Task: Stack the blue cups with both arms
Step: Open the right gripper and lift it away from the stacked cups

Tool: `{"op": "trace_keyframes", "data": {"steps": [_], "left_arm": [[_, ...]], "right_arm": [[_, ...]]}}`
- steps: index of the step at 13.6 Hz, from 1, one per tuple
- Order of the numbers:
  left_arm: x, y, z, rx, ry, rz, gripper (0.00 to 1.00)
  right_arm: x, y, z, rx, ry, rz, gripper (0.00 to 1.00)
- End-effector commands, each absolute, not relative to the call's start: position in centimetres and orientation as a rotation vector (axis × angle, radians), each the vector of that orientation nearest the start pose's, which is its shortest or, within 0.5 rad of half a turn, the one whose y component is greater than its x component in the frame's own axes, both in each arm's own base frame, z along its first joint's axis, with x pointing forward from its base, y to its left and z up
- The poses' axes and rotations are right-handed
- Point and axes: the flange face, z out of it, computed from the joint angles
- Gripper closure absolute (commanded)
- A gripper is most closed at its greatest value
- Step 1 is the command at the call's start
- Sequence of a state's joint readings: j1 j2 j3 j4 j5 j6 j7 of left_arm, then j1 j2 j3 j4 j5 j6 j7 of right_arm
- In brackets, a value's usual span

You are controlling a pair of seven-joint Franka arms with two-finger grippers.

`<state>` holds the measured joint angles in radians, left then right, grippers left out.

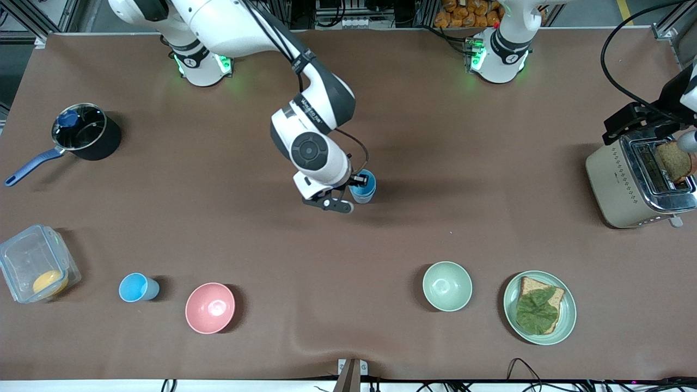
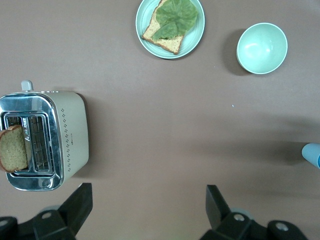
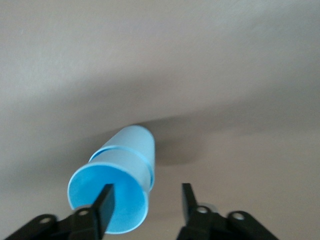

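Front view shows a brown table (image 1: 435, 136). The right arm bends down to mid-table; the right gripper (image 1: 356, 191) is open, one finger (image 3: 104, 200) above the rim of two nested blue cups (image 1: 363, 186) standing there. The left gripper (image 2: 147, 207) hangs open near the toaster (image 1: 634, 182) holding bread (image 1: 674, 161). A third cup (image 1: 138, 287) stands beside the pink bowl (image 1: 210, 307), near the front camera.

Bright, even overhead light; soft shadows beside objects on the table (image 1: 435, 136); right wrist view slightly blurred.
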<state>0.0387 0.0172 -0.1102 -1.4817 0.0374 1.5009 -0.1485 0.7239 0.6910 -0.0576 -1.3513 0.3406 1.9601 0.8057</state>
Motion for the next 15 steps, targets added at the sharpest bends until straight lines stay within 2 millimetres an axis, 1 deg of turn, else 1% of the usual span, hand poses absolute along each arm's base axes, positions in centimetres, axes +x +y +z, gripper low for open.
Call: {"op": "trace_keyframes", "data": {"steps": [1, 2, 3, 4, 6, 7, 8, 9, 10, 11, 13, 14, 15], "left_arm": [[54.2, -3.4, 65.8, -3.117, -0.12, -0.006, 0.0], [54.2, -3.7, 65.8, -3.118, -0.113, -0.004, 0.0], [54.2, -3.9, 65.8, -3.118, -0.103, -0.001, 0.0], [54.2, -4.0, 65.8, -3.118, -0.101, -0.001, 0.0], [54.1, -4.1, 65.8, -3.119, -0.099, 0.004, 0.0], [54.1, -4.1, 65.9, -3.119, -0.101, 0.001, 0.0], [54.1, -4.2, 65.9, -3.119, -0.099, 0.001, 0.0], [53.9, -4.2, 66.1, -3.119, -0.099, -0.004, 0.0], [53.9, -4.2, 66.1, -3.121, -0.098, -0.006, 0.0], [53.9, -4.2, 66.1, -3.12, -0.098, -0.003, 0.0], [53.8, -4.5, 66.0, -3.15, -0.1, 0.007, 0.0], [53.8, -4.5, 65.9, -3.154, -0.102, 0.01, 0.0], [53.7, -4.4, 66.0, -3.153, -0.104, 0.01, 0.0]], "right_arm": [[58.9, 40.5, 36.2, -2.917, 0.314, 0.37, 0.0], [61.1, 35.8, 37.0, -2.915, 0.264, 0.388, 0.0], [62.5, 32.0, 37.6, -2.914, 0.183, 0.401, 0.0], [63.8, 28.2, 38.0, -2.927, 0.141, 0.387, 0.0], [65.0, 21.4, 39.7, -2.982, 0.042, 0.385, 0.0], [65.1, 17.9, 40.7, -2.979, 0.007, 0.39, 0.0], [64.9, 14.5, 42.0, -2.968, -0.023, 0.374, 0.0], [64.1, 11.8, 43.4, -2.991, -0.068, 0.351, 0.0], [63.4, 9.0, 44.6, -3.022, -0.07, 0.333, 0.0], [62.2, 6.6, 46.2, -3.027, -0.051, 0.313, 0.0], [59.8, 1.9, 49.3, -3.022, -0.087, 0.261, 0.0], [58.9, 0.1, 51.1, -3.02, -0.098, 0.235, 0.0], [58.0, -1.3, 52.7, -3.025, -0.077, 0.227, 0.0]]}}
